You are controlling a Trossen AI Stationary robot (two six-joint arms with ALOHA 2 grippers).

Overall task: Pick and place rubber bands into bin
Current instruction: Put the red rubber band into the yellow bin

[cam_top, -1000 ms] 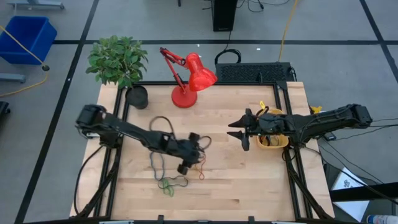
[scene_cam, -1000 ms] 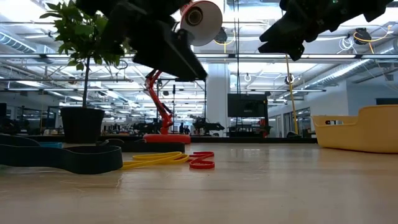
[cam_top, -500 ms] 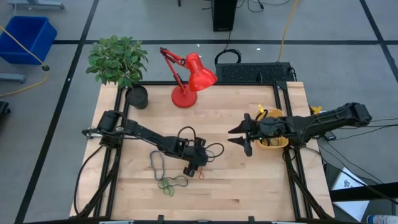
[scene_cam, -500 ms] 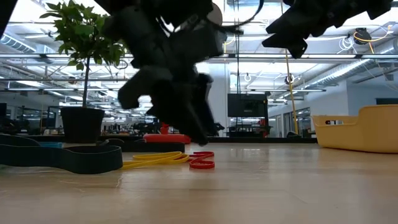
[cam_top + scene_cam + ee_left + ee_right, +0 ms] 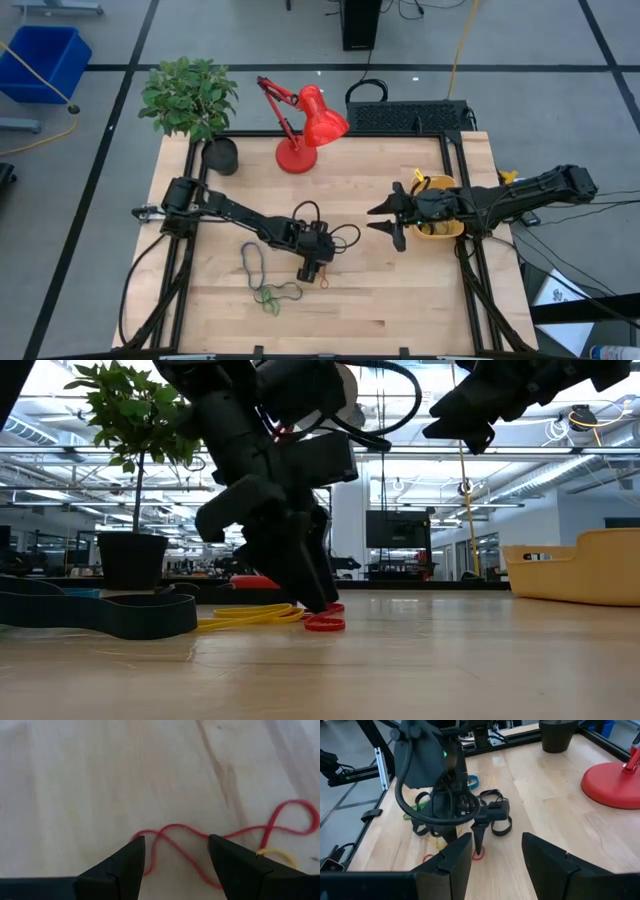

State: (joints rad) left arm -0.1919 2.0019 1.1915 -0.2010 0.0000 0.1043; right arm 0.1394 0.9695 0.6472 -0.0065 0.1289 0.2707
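Note:
An orange-red rubber band (image 5: 220,837) lies in loops on the wooden table; it also shows in the low view (image 5: 324,622) and the high view (image 5: 323,281). My left gripper (image 5: 175,857) is open and down at the table, one finger on either side of the band's loops. Whether the fingers touch the band, I cannot tell. My right gripper (image 5: 388,214) is open and empty above the table, beside the yellow-orange bin (image 5: 443,228). Black and green bands (image 5: 262,278) lie toward the near left, and a yellow band (image 5: 250,618) lies next to the red one.
A red desk lamp (image 5: 300,125) and a potted plant (image 5: 195,105) stand at the table's far edge. A wide dark blue band (image 5: 100,615) lies at the left in the low view. The bin (image 5: 585,565) stands at the table's right side.
My left gripper has gone down and a little toward the table's near right, from above the table to the orange-red band, where its fingertips now stand at the table top. The band lies where it was.

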